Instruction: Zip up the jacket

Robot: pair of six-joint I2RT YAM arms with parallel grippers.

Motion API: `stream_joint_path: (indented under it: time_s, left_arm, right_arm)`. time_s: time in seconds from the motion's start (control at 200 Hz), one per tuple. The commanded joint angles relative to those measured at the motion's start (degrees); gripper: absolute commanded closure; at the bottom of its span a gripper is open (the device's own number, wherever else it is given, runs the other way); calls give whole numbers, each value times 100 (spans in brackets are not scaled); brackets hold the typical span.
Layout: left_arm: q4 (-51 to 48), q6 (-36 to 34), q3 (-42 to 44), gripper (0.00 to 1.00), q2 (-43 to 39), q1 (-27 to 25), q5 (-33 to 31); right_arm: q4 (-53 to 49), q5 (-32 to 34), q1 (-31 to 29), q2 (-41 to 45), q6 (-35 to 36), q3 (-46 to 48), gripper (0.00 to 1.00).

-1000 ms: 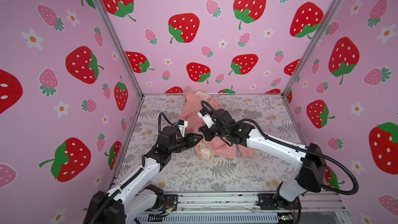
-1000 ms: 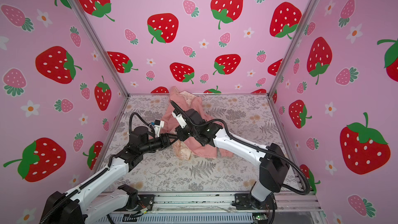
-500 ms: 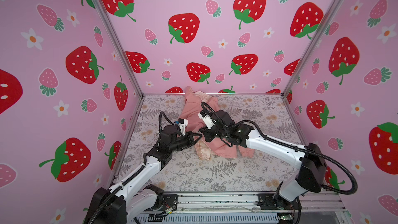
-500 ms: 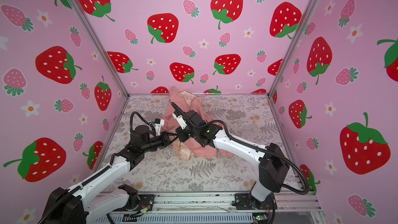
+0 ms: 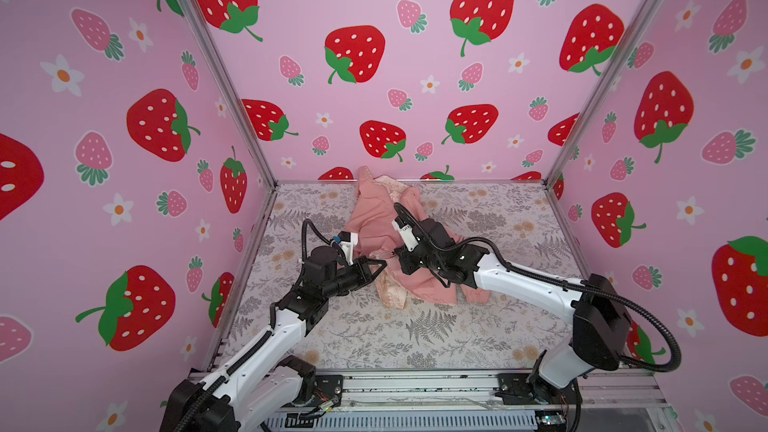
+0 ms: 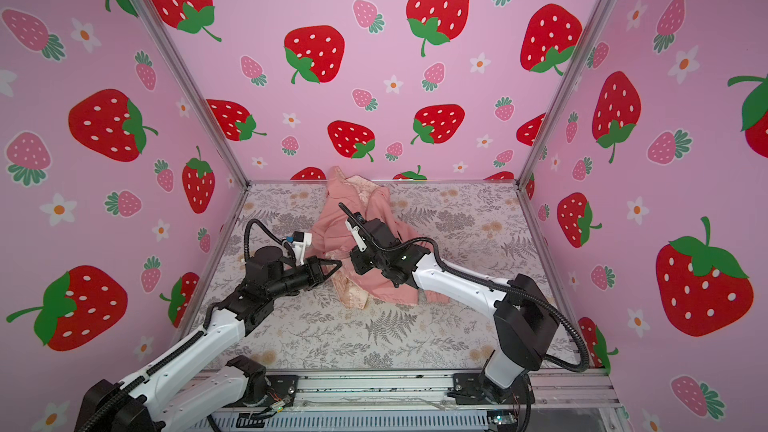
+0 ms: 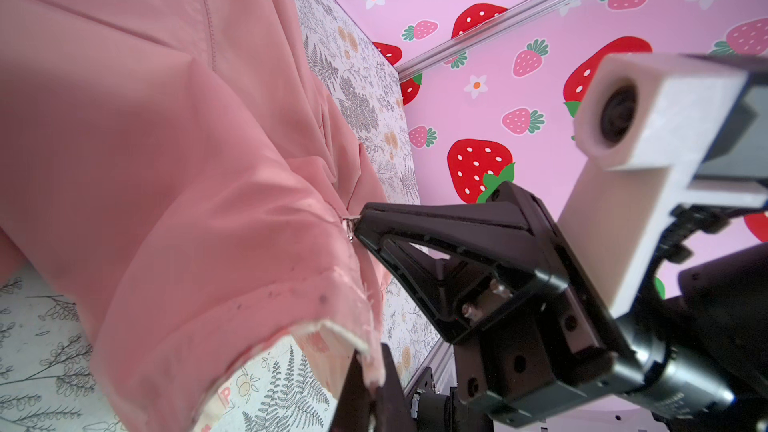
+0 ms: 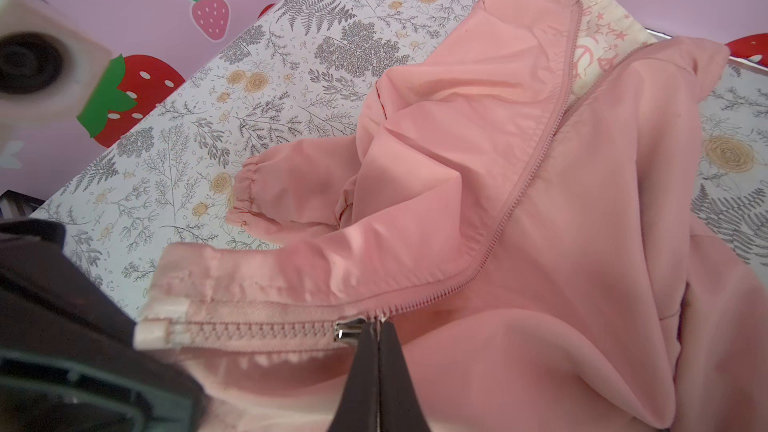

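Observation:
The salmon-pink jacket [image 5: 374,218] lies crumpled on the floral table near the back wall, showing in both top views [image 6: 332,222]. My left gripper [image 7: 372,384] is shut on the jacket's bottom hem corner [image 7: 353,338], at the zipper's lower end [image 8: 153,332]. My right gripper [image 8: 378,326] is shut on the pull of the silver zipper slider [image 8: 349,330]. The teeth are joined from the lower end up to the slider. Beyond it the zipper track [image 8: 536,151] runs toward the hood, where cream lining [image 8: 598,39] shows. The two grippers [image 5: 382,263] [image 5: 395,250] are close, with a small gap between their tips.
The table [image 5: 415,326] has a grey floral cover and is boxed in by strawberry-print walls with metal corner posts [image 5: 582,118]. One jacket sleeve cuff [image 8: 243,197] lies on the table beside the body. A metal rail [image 5: 415,384] runs along the front edge.
My left gripper has closed onto the hem corner; it stood partly open a second ago. Both arms stay at nearly the same place by the jacket.

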State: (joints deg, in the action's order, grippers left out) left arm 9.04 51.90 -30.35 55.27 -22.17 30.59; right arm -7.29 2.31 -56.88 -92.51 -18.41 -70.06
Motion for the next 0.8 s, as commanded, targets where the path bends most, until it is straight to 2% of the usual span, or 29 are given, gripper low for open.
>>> stream_joint_path:
  time_s: [0.0, 0.045, 0.11, 0.235, 0.34, 0.44, 0.62, 0.64, 0.73, 0.795]
  left_arm:
    - [52, -77, -26, 86, 1, 13, 27]
    - [136, -8, 0, 70, 43, 16, 35]
    - [392, 174, 75, 61, 81, 31, 51]
    - [952, 589, 218, 56, 189, 38, 69]
    - [1274, 837, 286, 57, 313, 40, 93]
    - [1447, 949, 310, 60, 417, 38, 91]
    - [1438, 966, 345, 93, 399, 38, 50]
    - [1414, 946, 345, 100, 381, 40, 36]
    - [1272, 880, 315, 100, 367, 54, 9]
    - [1177, 826, 285, 100, 369, 73, 20]
  right_arm:
    - [95, -41, 53, 228, -38, 56, 100]
    - [118, -150, 44, 264, -48, 69, 100]
    - [137, -257, 39, 303, -66, 97, 100]
    - [166, -363, 46, 364, -99, 155, 100]
    - [192, -436, 41, 382, -127, 177, 100]
    - [217, -481, 46, 376, -160, 196, 100]
    - [174, -393, 65, 408, -215, 198, 100]
    - [175, -402, 84, 409, -223, 199, 100]
    - [95, -528, 238, 439, -246, 195, 100]
    - [-21, -462, 409, 540, -274, 250, 76]
